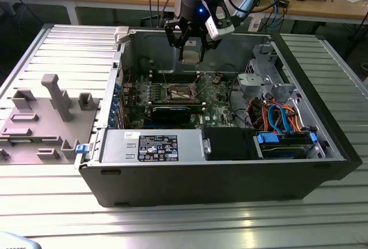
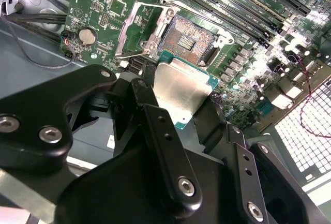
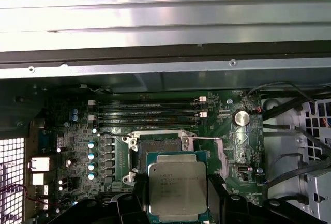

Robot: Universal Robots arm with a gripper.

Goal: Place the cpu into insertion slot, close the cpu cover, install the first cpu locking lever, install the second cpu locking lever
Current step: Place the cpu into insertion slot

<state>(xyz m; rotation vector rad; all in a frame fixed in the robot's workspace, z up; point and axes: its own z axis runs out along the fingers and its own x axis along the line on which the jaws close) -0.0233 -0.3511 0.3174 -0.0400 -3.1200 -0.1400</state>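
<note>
My gripper hangs over the open computer case, shut on the cpu, a flat silvery square with a green edge. In both wrist views the black fingers clamp the chip by two opposite sides. The cpu is held level, above the board and slightly short of the insertion slot, whose dark contact field lies bare. The slot is partly hidden behind the chip. The cpu cover stands swung open beside the socket, and a thin lever sticks out near it.
Long memory slots and a coin battery flank the socket. A black graphics card, a power supply, a drive cage and cables crowd the case. A grey fixture sits at the exterior view's left.
</note>
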